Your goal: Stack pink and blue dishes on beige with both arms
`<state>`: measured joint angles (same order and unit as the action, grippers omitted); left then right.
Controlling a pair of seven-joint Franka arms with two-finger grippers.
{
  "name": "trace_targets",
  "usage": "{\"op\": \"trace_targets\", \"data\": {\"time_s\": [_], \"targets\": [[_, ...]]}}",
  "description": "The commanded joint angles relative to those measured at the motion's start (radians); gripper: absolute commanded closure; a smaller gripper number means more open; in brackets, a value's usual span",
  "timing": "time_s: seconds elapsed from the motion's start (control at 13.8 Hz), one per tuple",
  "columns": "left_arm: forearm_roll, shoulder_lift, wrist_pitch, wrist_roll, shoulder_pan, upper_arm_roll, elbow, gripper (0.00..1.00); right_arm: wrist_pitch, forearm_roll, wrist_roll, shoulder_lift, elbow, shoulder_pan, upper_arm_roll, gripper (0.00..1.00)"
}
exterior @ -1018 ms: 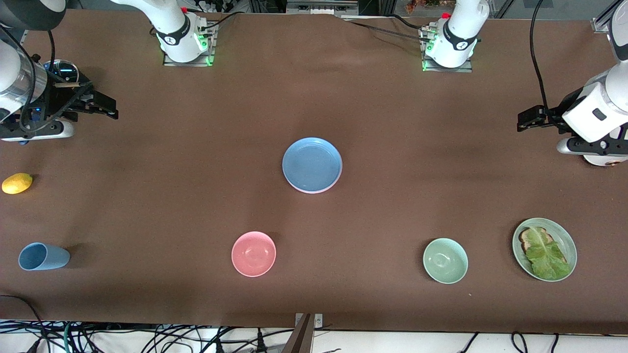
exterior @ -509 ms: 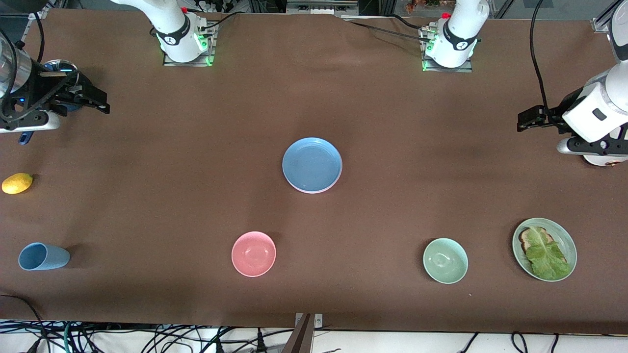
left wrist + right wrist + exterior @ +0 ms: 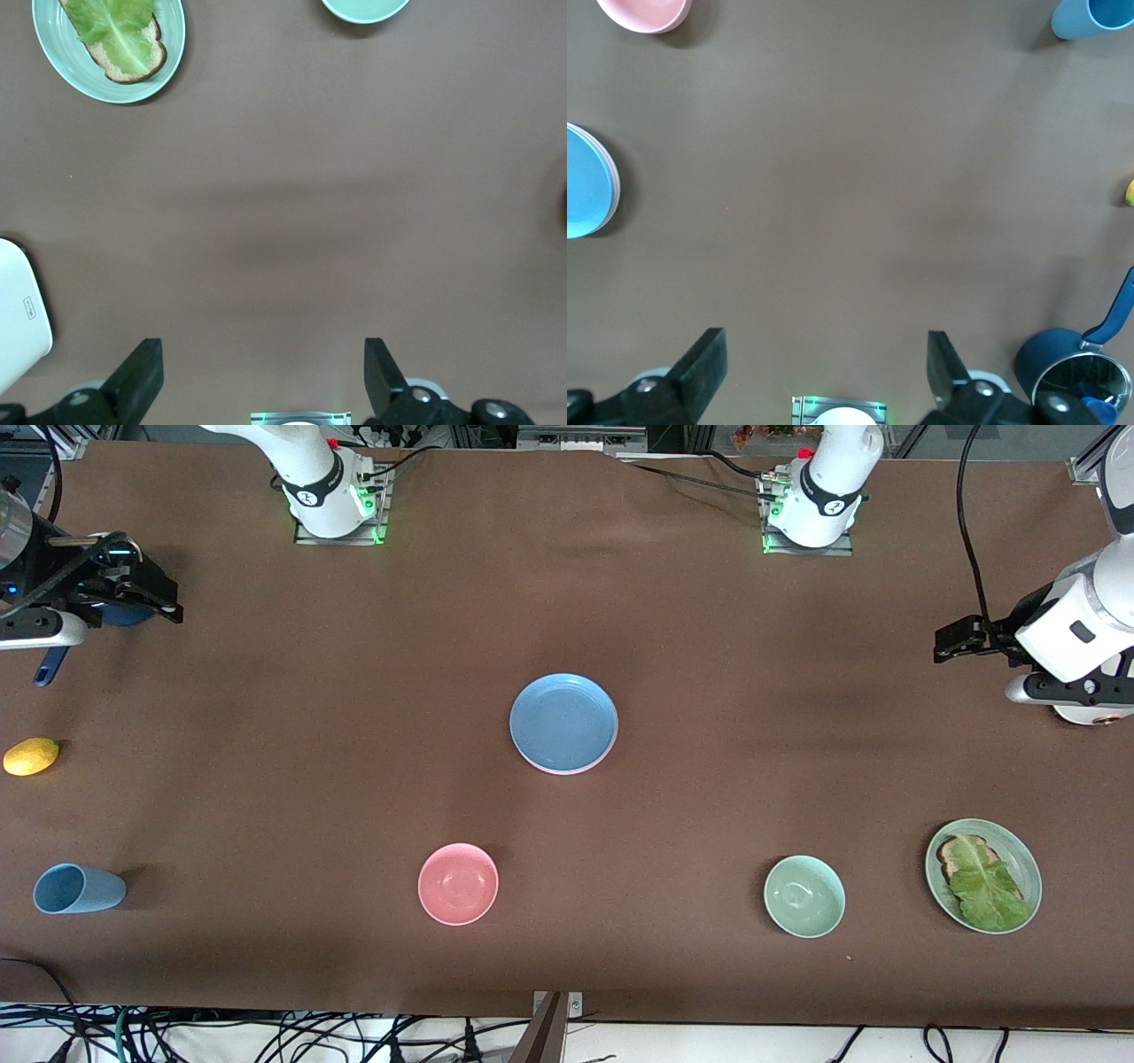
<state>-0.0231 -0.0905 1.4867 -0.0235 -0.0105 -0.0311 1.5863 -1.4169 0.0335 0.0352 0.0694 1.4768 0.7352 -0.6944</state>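
Note:
The blue plate [image 3: 563,722] lies in the middle of the table on top of a stack. Under it, only a thin rim of the pink plate [image 3: 617,188] shows at its edge. The beige plate is hidden. My right gripper [image 3: 168,600] hangs open and empty over the right arm's end of the table, well away from the stack; in its own wrist view the right gripper [image 3: 824,367] has bare cloth between its fingers. My left gripper [image 3: 944,642] waits open and empty over the left arm's end, and the left gripper [image 3: 263,372] also frames only bare cloth.
A pink bowl [image 3: 458,883] and a pale green bowl [image 3: 804,895] sit nearer the camera than the stack. A green plate with toast and lettuce [image 3: 983,875] lies toward the left arm's end. A blue cup [image 3: 78,888], a lemon [image 3: 31,755] and a blue saucepan [image 3: 1072,372] lie at the right arm's end.
The right arm has drawn back toward the robots' edge of the table, uncovering the saucepan's handle. The left arm and all dishes have stayed put.

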Motion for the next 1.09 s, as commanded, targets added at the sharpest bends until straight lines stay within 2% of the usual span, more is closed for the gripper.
{"op": "trace_targets", "data": {"time_s": [0.0, 0.07, 0.22, 0.29, 0.36, 0.51, 0.73, 1.02], "targets": [[0.015, -0.015, -0.023, -0.006, -0.002, -0.003, -0.035, 0.0, 0.05, -0.006, -0.003, 0.014, -0.024, -0.06, 0.036, 0.0], [0.015, -0.015, -0.023, -0.006, -0.002, -0.003, -0.035, 0.0, 0.044, -0.001, -0.006, 0.009, -0.023, -0.147, 0.13, 0.0], [0.015, -0.015, -0.023, -0.006, -0.002, -0.003, -0.035, 0.0, 0.036, -0.013, -0.021, -0.006, -0.012, -0.395, 0.405, 0.0], [0.015, -0.015, -0.023, -0.006, -0.002, -0.003, -0.034, 0.0, 0.027, -0.014, -0.024, -0.04, 0.026, -0.522, 0.521, 0.0], [0.015, -0.015, -0.023, -0.004, -0.002, -0.003, -0.035, 0.0, -0.002, -0.014, -0.025, -0.074, 0.071, -0.602, 0.595, 0.0], [0.015, -0.015, -0.023, -0.004, -0.002, -0.003, -0.035, 0.0, -0.051, -0.014, -0.026, -0.134, 0.155, -0.683, 0.659, 0.0], [0.015, -0.015, -0.023, -0.004, -0.002, -0.003, -0.034, 0.0, -0.05, -0.023, -0.024, -0.14, 0.163, -0.732, 0.703, 0.0], [0.015, -0.015, -0.023, -0.004, -0.003, -0.003, -0.034, 0.0, -0.047, -0.032, -0.024, -0.132, 0.157, -0.732, 0.707, 0.0]]}}
